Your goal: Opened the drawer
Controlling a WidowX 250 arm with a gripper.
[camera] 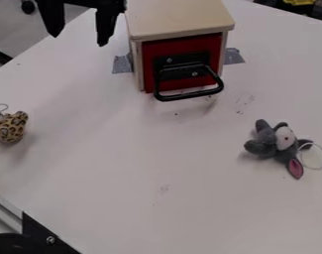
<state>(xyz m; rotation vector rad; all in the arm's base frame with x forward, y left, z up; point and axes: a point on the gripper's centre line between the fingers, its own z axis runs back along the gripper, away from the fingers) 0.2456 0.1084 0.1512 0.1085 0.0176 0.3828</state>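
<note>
My black gripper [79,39] hangs at the upper left, to the left of the wooden box, with its two fingers apart and nothing between them. The box has a pale wooden top [180,17] and stands at the top centre, with tape at its sides. Its red drawer front [148,64] faces the camera and sits about flush with the box's frame. A black handle [189,94] sticks out from the drawer front, apart from the gripper.
A grey plush toy [269,141] with a clear ring lies at the right of the white table [150,198]. A leopard-spotted plush [11,128] lies at the left edge. Black and metal hardware [44,235] occupies the bottom left corner.
</note>
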